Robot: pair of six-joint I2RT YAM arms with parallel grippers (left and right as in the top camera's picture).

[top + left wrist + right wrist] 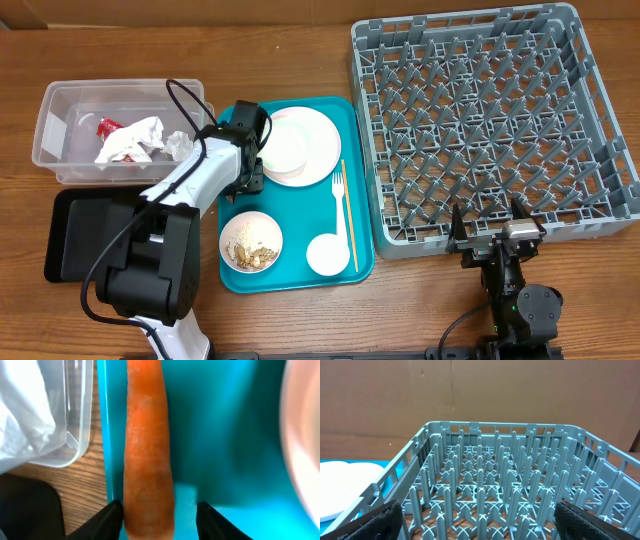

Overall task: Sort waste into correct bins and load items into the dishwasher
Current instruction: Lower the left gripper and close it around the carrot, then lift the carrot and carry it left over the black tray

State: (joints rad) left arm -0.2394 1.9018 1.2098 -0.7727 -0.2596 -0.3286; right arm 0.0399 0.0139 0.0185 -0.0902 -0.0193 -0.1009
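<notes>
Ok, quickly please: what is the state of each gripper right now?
Left gripper: open, with one finger on each side of the carrot, not yet clamped on it.
Right gripper: open wide, holding nothing.

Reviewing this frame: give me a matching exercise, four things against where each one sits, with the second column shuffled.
Things:
1 carrot
2 crumpled napkins
3 fork
4 dish rack

Places:
A in the clear tub
B beside the wooden stick on the teal tray
C right of the teal tray
D between the fingers of the left gripper

Pairs: 1-D, 2-A, 3-B, 4-C.
</notes>
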